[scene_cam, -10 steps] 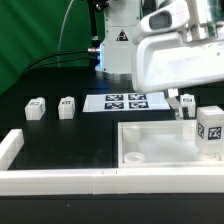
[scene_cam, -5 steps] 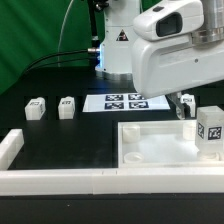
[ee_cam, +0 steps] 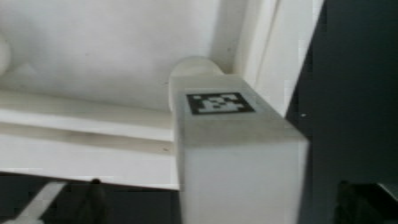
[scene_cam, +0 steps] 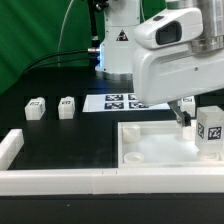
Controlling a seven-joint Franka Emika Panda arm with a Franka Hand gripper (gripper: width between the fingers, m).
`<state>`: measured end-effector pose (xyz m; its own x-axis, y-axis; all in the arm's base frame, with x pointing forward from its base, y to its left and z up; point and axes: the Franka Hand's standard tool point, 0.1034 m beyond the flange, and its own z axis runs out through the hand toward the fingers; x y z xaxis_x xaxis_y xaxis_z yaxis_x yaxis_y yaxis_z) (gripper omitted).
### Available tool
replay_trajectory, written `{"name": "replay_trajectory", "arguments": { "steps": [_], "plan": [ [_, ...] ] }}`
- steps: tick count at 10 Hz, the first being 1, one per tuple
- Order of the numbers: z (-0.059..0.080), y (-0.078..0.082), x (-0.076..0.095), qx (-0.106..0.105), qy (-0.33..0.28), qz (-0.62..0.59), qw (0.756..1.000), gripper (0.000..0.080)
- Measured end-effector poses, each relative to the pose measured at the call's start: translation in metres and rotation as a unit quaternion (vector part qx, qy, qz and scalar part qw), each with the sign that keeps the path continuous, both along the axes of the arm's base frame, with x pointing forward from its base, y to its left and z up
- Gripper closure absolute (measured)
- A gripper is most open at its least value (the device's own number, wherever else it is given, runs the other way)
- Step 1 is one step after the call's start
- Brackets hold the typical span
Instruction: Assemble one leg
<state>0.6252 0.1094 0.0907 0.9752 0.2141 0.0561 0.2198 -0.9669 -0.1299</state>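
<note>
A leg [scene_cam: 210, 131], a white block with a black-and-white tag on its face, stands upright at the right side of the large white tray [scene_cam: 150, 150]. My gripper [scene_cam: 185, 113] hangs close to it. In the wrist view the leg [ee_cam: 240, 150] fills the middle, tag facing the camera, with the tray [ee_cam: 89, 110] behind it. My gripper [ee_cam: 217, 205] is open. Its dark fingers [ee_cam: 68, 200] stand apart on either side of the leg and do not touch it.
Two more small tagged legs [scene_cam: 36, 107] [scene_cam: 67, 106] lie at the exterior view's left. The marker board [scene_cam: 122, 101] lies behind the tray. A white wall [scene_cam: 60, 180] runs along the front, with a short piece [scene_cam: 10, 148] at the left.
The arm has moved a little toward the exterior view's right, closer to the standing leg. The leg, the tray and the other parts have not moved.
</note>
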Motion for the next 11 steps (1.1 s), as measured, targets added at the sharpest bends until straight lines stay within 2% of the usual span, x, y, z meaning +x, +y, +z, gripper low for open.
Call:
{"name": "replay_trajectory", "arguments": {
  "steps": [1, 2, 3, 5, 9, 11],
  "plan": [
    [-0.0002, -0.0007, 0.0000, 0.000, 0.000, 0.001, 1.000, 0.0151],
    [-0.0002, 0.0010, -0.0003, 0.000, 0.000, 0.003, 1.000, 0.0243],
    [-0.0002, 0.0014, -0.0004, 0.000, 0.000, 0.003, 1.000, 0.0243],
    [-0.0002, 0.0012, -0.0003, 0.000, 0.000, 0.003, 1.000, 0.0509],
    [-0.0002, 0.0010, -0.0003, 0.001, 0.003, -0.017, 1.000, 0.0509],
    [-0.0003, 0.0001, -0.0002, 0.004, 0.015, -0.100, 0.995, 0.0509]
  ]
}}
